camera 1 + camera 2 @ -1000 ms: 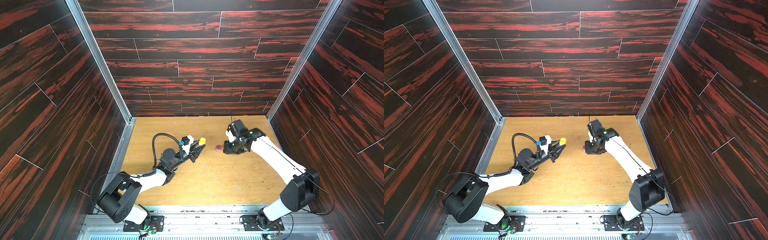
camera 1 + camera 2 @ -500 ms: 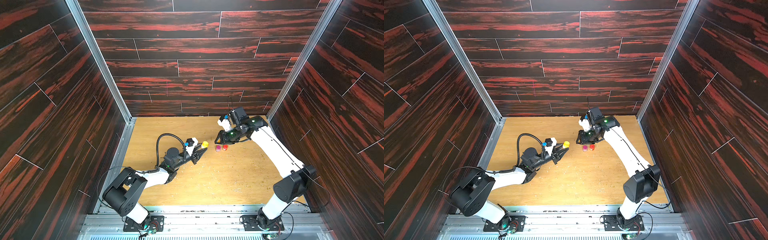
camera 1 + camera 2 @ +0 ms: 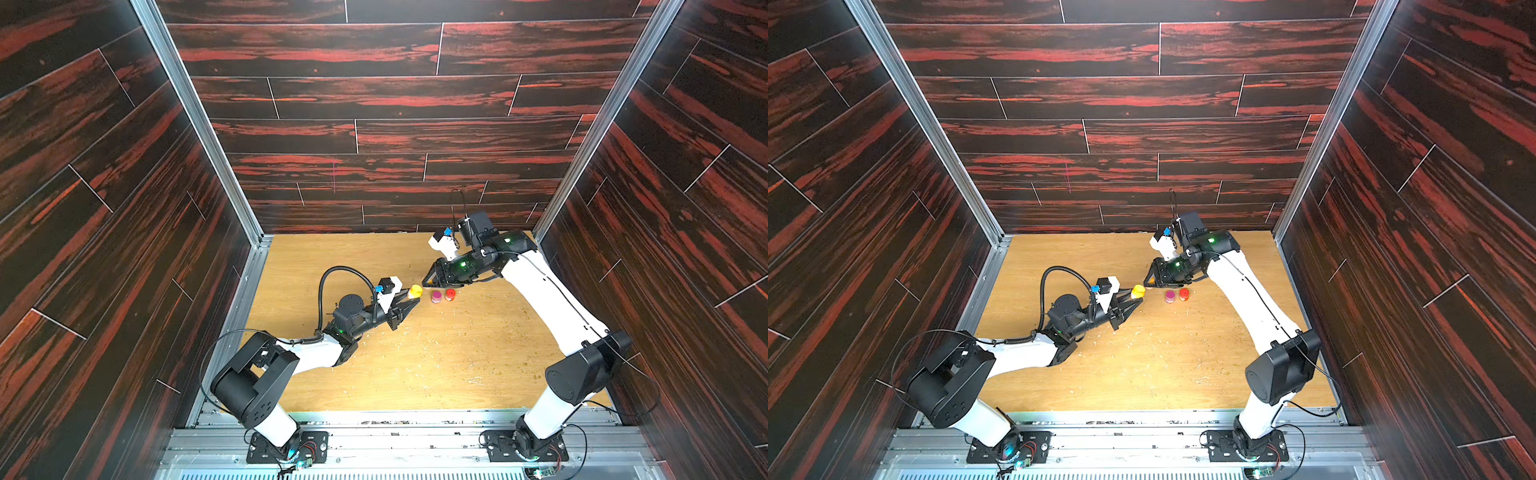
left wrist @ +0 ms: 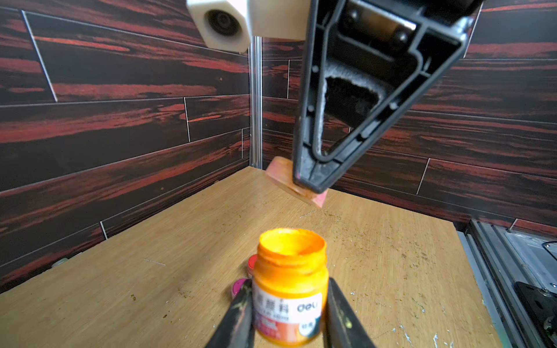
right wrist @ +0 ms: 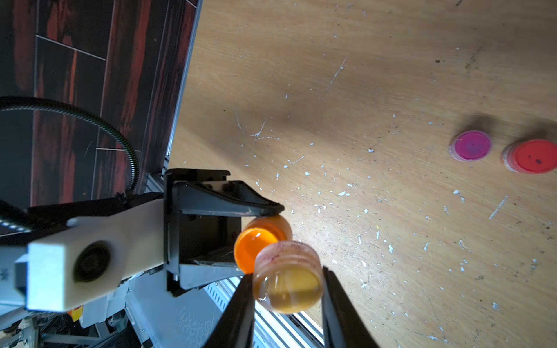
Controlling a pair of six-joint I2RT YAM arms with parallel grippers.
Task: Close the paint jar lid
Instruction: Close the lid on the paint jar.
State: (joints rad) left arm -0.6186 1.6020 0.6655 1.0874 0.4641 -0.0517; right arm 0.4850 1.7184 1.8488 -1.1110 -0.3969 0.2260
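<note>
An orange paint jar (image 4: 291, 280) with its mouth uncovered is held well above the wooden floor, and my left gripper (image 4: 289, 313) is shut on its labelled body. Both top views show the paint jar (image 3: 414, 291) (image 3: 1137, 291) at the tips of the left gripper (image 3: 409, 300). My right gripper (image 5: 286, 298) is shut on a translucent orange-stained lid (image 5: 287, 277). The lid (image 4: 283, 174) hangs tilted above and a little past the jar's mouth, apart from it. The right gripper (image 3: 428, 284) comes in from the right.
Two small jars stand on the floor just right of the orange one, the first with a pink lid (image 3: 436, 296) (image 5: 470, 149), its neighbour with a red lid (image 3: 450, 294) (image 5: 532, 156). Dark wood-pattern walls (image 3: 124, 249) enclose the floor on three sides.
My right gripper has risen from beside the pink-lidded jar and swung left with the lid to above the orange jar. The left gripper has carried the jar slightly rightward.
</note>
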